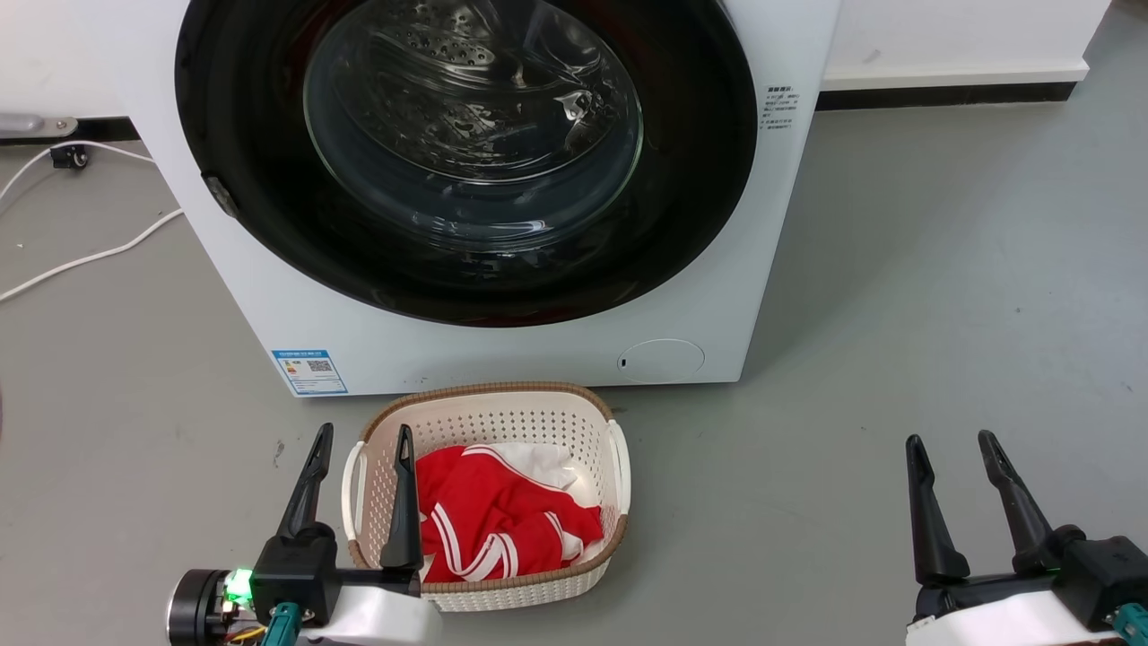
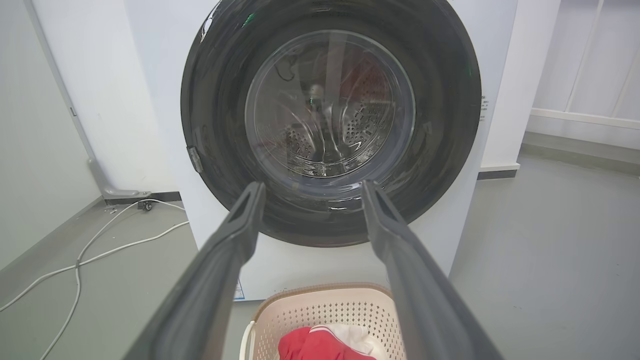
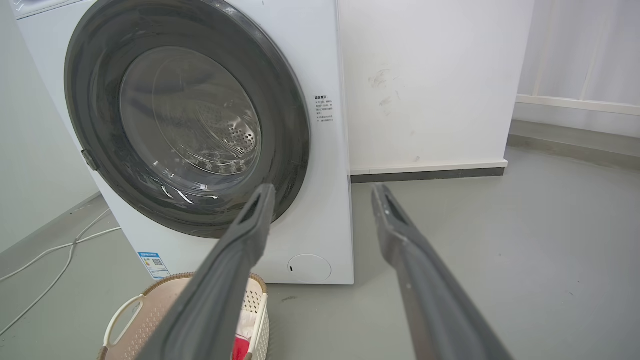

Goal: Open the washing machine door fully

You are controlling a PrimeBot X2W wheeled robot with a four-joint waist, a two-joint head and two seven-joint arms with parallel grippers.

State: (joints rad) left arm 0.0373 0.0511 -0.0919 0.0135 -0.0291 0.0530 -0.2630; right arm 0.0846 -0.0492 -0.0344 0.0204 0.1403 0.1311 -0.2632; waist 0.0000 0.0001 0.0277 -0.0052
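The washing machine door (image 1: 700,179) is a large round glossy black disc with a bulging clear glass window, lying flat against the white machine (image 1: 502,345). A small grey latch tab (image 1: 221,195) sits on the door's left rim. The door (image 2: 450,125) faces the left wrist camera head-on, and in the right wrist view the door (image 3: 285,115) sits to the left. My left gripper (image 1: 363,437) is open at the lower left, well short of the machine, above a basket's left side. At the lower right my right gripper (image 1: 951,443) is open over bare floor.
A cream perforated basket (image 1: 489,408) holding red and white cloth (image 1: 502,520) stands on the grey floor directly before the machine. White cables (image 1: 90,256) run along the floor at the left. A white wall with a dark skirting (image 1: 951,90) stands behind at the right.
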